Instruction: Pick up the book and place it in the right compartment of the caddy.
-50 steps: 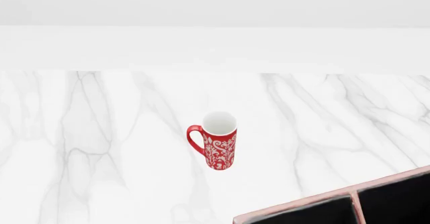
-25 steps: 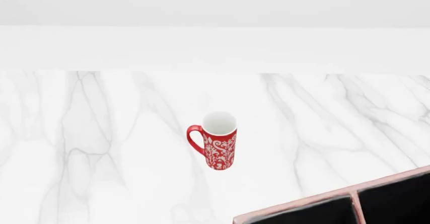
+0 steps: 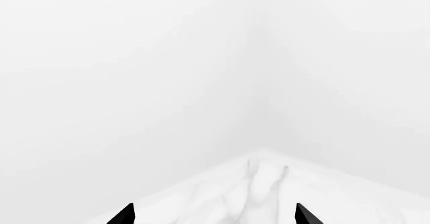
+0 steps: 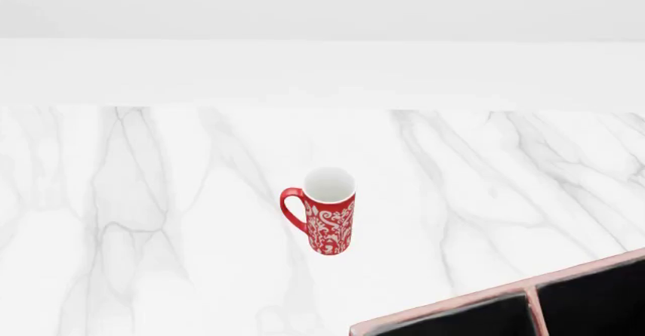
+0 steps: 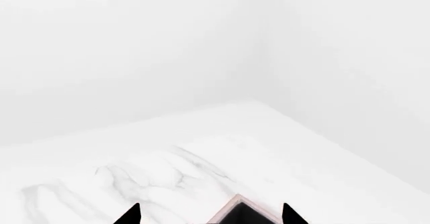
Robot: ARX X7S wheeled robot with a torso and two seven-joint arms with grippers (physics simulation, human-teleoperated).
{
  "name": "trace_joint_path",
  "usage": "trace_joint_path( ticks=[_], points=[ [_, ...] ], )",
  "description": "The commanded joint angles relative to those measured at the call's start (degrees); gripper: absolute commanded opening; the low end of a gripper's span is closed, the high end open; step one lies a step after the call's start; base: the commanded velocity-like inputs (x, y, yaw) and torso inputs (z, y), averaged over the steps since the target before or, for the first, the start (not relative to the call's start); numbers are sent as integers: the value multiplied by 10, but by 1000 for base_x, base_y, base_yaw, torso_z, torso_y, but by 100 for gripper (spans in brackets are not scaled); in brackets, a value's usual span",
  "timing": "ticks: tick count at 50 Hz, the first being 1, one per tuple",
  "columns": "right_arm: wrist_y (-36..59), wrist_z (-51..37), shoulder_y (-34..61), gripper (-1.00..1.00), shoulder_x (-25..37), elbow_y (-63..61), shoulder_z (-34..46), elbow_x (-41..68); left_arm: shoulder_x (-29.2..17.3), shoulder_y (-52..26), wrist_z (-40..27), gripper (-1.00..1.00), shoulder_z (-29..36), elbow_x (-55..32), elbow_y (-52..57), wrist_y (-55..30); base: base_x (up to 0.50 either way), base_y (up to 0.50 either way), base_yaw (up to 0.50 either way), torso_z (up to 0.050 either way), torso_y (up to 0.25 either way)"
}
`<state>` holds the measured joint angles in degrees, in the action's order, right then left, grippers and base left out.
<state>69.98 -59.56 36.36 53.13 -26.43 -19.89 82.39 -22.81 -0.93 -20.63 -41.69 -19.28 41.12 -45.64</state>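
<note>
Nothing has shifted: I see the caddy (image 4: pixel 504 313) only as a corner at the table's (image 4: pixel 151 200) near right edge, its divider running away from me, left gripper (image 3: pixel 213 215) and right gripper (image 5: pixel 209 215) apparently spread.

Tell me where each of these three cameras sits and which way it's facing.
Head view: on the robot's head, looking forward and down at the white marble table, the red-and-white patterned mug and a corner of the reddish-brown caddy; no arm shows.
Left wrist view: by the left end effector, facing a table corner and white walls; only two black fingertips show.
Right wrist view: by the right end effector, facing the tabletop; fingertips show.
Shared: head and right wrist views both catch the caddy's corner.
</note>
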Motion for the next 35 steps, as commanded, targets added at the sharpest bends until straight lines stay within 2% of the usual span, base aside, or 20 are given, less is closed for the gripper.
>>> trace_joint_path(
  ticks=[1, 7, 17, 29, 35],
  points=[
    [-35, 44, 95, 100, -60, 14, 89, -39, -18, -110, -7, 100, 143, 5, -9, -46, 0, 0, 0, 0, 0],
    [-55, 80, 123, 100, -103, 28, 143, -78, -16, -197, -12, 100, 271, 16, -39, -58, 0, 0, 0, 0, 0],
    [-88, 132, 137, 100, -158, 41, 217, -135, 12, -283, -2, 100, 395, 25, -82, -49, 0, 0, 0, 0, 0],
    [-126, 188, 129, 100, -209, 47, 289, -188, 54, -350, 17, 100, 497, 24, -105, -43, 0, 0, 0, 0, 0],
    [-138, 203, 123, 100, -216, 54, 303, -201, 65, -364, 17, 100, 514, 24, -116, -44, 0, 0, 0, 0, 0]
  ],
)
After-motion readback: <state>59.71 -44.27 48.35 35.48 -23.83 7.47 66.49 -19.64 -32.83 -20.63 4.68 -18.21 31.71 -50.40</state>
